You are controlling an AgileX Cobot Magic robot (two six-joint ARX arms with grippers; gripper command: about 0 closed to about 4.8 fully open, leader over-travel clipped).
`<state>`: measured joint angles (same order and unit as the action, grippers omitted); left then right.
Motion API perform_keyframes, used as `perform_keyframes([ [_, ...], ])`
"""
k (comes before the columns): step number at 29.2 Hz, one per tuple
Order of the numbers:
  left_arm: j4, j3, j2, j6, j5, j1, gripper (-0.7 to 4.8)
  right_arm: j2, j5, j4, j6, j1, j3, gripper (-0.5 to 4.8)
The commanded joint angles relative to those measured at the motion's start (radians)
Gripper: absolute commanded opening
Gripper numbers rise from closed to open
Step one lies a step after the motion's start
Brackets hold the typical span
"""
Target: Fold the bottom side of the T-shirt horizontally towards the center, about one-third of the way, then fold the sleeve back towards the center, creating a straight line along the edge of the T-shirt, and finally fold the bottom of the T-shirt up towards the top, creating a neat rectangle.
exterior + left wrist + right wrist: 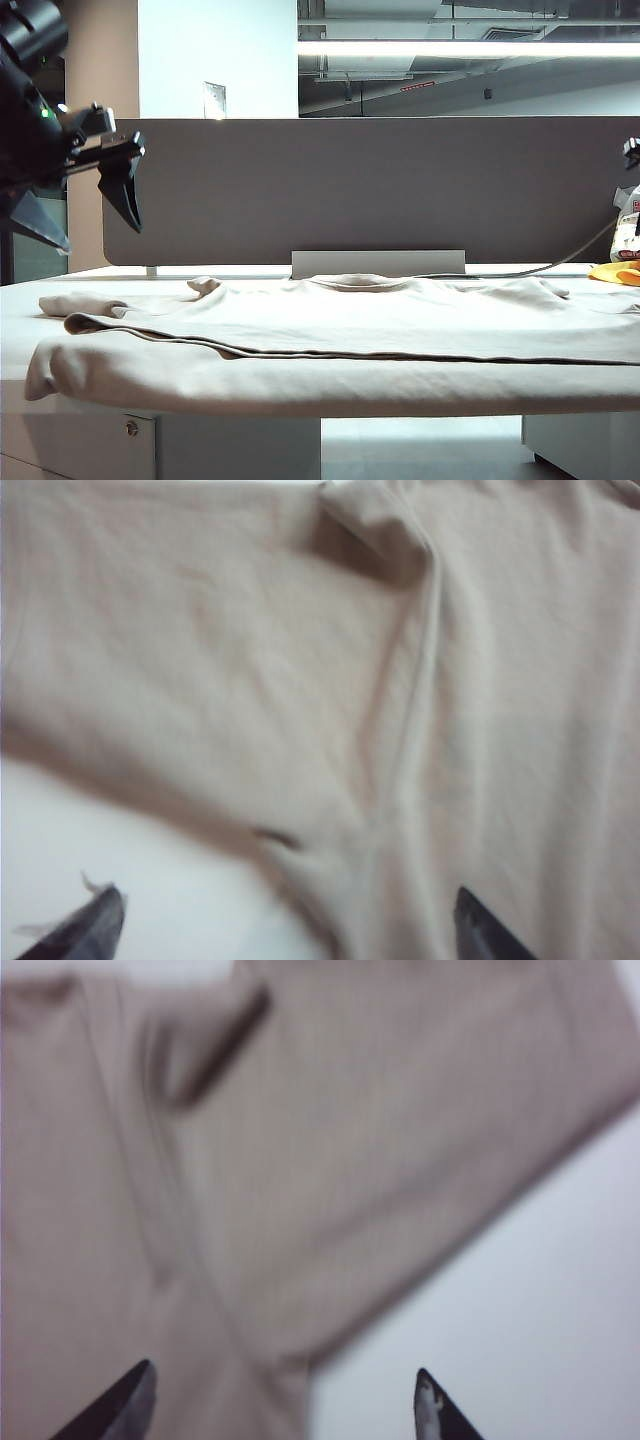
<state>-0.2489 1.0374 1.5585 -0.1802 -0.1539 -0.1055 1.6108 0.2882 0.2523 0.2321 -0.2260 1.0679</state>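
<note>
T-shirt (330, 320) flat on desk (20, 300), left claw (290, 925) and right claw (285, 1405) spread above.

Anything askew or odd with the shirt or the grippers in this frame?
Mostly tidy. The T-shirt lies flat on the table, but its near edge hangs over the front and the left end is bunched. The left gripper and right gripper hover open above it, holding nothing. A yellow-orange item sits far right.

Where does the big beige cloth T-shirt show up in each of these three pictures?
Exterior view: the beige cloth T-shirt lies spread across the white table.
Left wrist view: it fills most of the picture above the open left gripper.
Right wrist view: likewise, above the open right gripper.
Shared landmark: the shirt's sleeve seam.
</note>
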Motion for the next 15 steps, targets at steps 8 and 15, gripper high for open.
perform_keyframes([
  [8,-0.035,0.179,0.197,0.034,-0.021,0.093,4.26,0.196,0.002,0.065,0.001,-0.076,0.203,3.27],
  [15,-0.143,0.344,0.316,0.077,-0.022,0.15,4.26,0.314,0.002,0.079,-0.006,-0.091,0.301,3.27],
])
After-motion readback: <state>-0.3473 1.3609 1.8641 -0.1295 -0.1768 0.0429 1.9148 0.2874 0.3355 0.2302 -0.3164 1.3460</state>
